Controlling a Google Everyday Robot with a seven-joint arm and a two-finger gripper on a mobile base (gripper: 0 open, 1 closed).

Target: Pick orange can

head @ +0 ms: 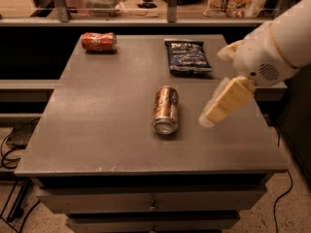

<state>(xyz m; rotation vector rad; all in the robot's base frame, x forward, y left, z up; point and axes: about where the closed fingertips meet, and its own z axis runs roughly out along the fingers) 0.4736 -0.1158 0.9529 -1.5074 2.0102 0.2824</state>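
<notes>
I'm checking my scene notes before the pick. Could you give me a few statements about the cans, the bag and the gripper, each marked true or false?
1. The orange can lies on its side near the middle of the table. True.
2. The gripper is clamped on the orange can. False: it is to the can's right, apart from it.
3. The red soda can stands upright next to the orange can. False: it lies on its side near the far left corner.
4. A dark blue chip bag lies flat beyond the orange can. True.
</notes>
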